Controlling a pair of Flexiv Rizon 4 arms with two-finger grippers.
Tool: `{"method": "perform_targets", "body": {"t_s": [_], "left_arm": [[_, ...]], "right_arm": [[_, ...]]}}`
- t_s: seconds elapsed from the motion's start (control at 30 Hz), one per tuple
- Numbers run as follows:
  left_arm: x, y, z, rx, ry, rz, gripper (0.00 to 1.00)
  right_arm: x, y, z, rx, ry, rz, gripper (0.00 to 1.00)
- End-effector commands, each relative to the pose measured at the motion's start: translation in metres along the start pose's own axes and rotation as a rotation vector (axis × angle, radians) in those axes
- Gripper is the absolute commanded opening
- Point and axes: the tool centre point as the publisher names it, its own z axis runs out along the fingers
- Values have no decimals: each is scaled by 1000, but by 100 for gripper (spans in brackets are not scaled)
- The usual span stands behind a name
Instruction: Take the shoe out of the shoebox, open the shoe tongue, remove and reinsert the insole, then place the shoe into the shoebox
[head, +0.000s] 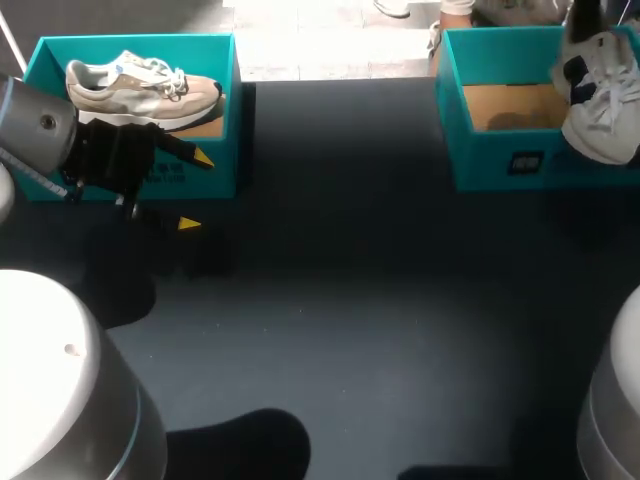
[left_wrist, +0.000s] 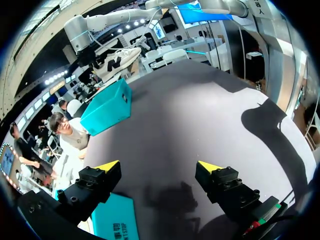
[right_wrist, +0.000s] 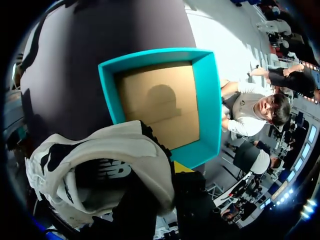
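Closest in, the left arm (head: 60, 400) fills the near corner in white. The left end effector (head: 196, 191) hovers over the dark counter (head: 350, 280), just beside the front wall of the left teal shoebox (head: 130, 42), fingers spread wide with nothing between them. The beige sneaker (head: 145, 85) lies inside that box, toe to the right. Well apart to the right, the right teal shoebox (head: 500, 150) sits open, cardboard floor showing. The white-and-navy sneaker (head: 600, 105) hangs above its right part, out of the box. It is pinched by the right end effector (head: 582, 30), whose fingers the shoe mostly hides.
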Motion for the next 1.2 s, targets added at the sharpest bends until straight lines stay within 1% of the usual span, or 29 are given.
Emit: {"method": "perform_targets", "body": {"t_s": [0.03,0.27,0.3,0.37,0.5,0.6,0.67,0.7,0.77,0.8,0.83,0.87,0.9,0.97,1.0,1.03,1.07,1.1,1.13,1.2], "left_arm": [[1,-1,-1,-3,1,1,100],[1,-1,-1,-3,1,1,100],[1,-1,-1,-3,1,1,100],[1,-1,-1,-3,1,1,100],[1,-1,-1,-3,1,1,100],[1,-1,-1,-3,1,1,100],[1,-1,-1,-3,1,1,100],[1,-1,-1,-3,1,1,100],[1,-1,-1,-3,1,1,100],[1,-1,-1,-3,1,1,100],[1,-1,-1,-3,1,1,100],[1,-1,-1,-3,1,1,100],[1,-1,-1,-3,1,1,100],[1,-1,-1,-3,1,1,100],[1,-1,-1,-3,1,1,100],[1,-1,-1,-3,1,1,100],[1,-1,-1,-3,1,1,100],[1,-1,-1,-3,1,1,100],[1,-1,-1,-3,1,1,100],[1,-1,-1,-3,1,1,100]], "right_arm": [[-2,3,-3,11,4,0,0],[-2,3,-3,11,4,0,0],[-4,-7,4,0,-2,29,0],[-10,-27,17,27,-10,79,0],[-24,-67,39,18,3,159,0],[-33,-89,52,38,26,200,0],[-37,-100,61,85,35,198,0],[-38,-104,65,96,43,212,0],[-39,-115,72,133,72,283,0],[-38,-117,72,159,101,345,0],[-39,-122,74,202,119,421,0],[-40,-127,75,236,125,504,0],[-41,-131,73,274,147,621,0],[-39,-138,71,387,222,919,0],[-36,-144,71,397,255,1089,0],[-31,-149,71,371,303,1266,0],[-26,-155,72,347,328,1421,0],[-22,-159,74,334,366,1527,0],[-17,-163,76,351,395,1647,0],[-17,-163,76,351,395,1647,0]]}}
